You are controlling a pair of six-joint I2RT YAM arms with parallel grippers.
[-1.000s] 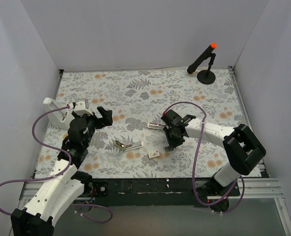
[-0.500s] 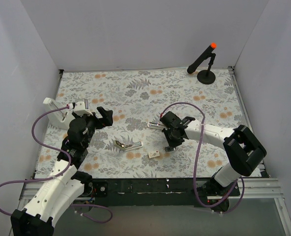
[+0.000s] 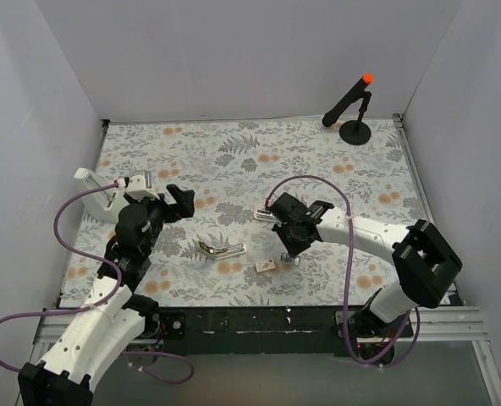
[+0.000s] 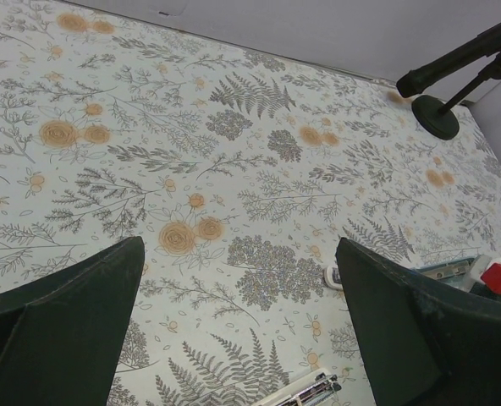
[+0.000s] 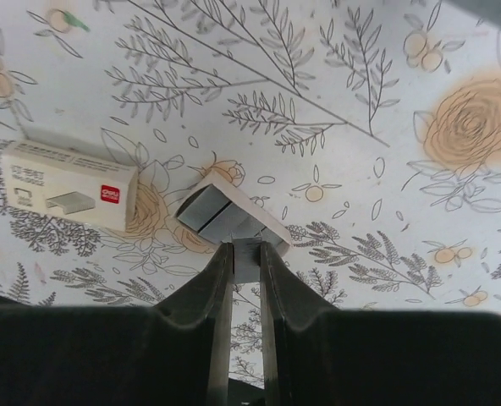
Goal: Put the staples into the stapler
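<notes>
Down by the box (image 5: 68,186), your right tool (image 5: 245,252) is pinched narrow on the staples (image 5: 221,216); left tool (image 4: 240,254) hangs wide, empty. Stapler (image 3: 221,249) looks unloaded, so the loading's all ahead.

Your right gripper (image 5: 246,254) pinches at the tray (image 5: 249,205) of staples (image 5: 217,211), centre frame.
You see its two dark fingers rise from the bottom edge, nearly together around a grey strip at the tray's lower edge. The beige cardboard box (image 5: 68,186) lies at left, near the tilted tray but apart from it, on the floral cloth (image 5: 360,169).
</notes>
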